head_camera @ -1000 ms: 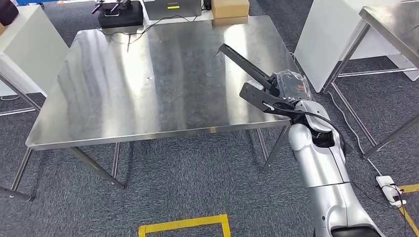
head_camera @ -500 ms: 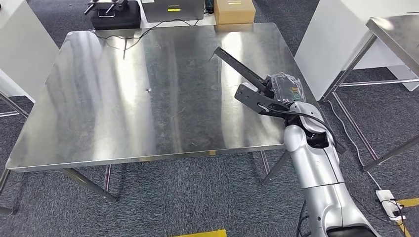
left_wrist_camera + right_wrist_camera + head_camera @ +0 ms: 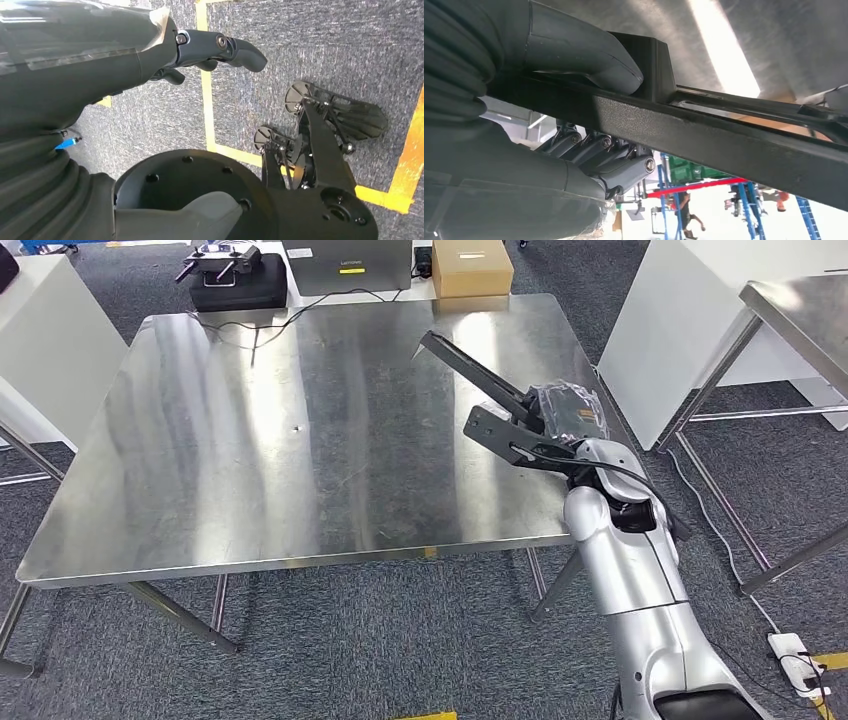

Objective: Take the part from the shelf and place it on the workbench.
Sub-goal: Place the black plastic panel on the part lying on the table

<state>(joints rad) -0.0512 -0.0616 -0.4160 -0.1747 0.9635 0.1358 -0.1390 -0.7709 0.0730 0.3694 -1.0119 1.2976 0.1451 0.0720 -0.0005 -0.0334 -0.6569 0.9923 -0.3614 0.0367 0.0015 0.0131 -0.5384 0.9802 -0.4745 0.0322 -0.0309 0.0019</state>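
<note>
Head view: right robot hand (image 3: 567, 418) grips a long black angular part (image 3: 480, 380) over the shiny steel workbench (image 3: 250, 440).

The long, dark grey, angled metal part (image 3: 480, 380) is held up off the shiny stainless-steel workbench (image 3: 250, 460), above its right side. Its slim end points toward the bench's far edge, tilted upward.

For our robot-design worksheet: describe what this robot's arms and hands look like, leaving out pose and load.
The right arm has glossy silver shells, dark joint gaps and a thin black cable. The right hand is dark under clear plastic wrap. The left hand is dark grey, with a ribbed cover and screw-jointed fingers.
</note>
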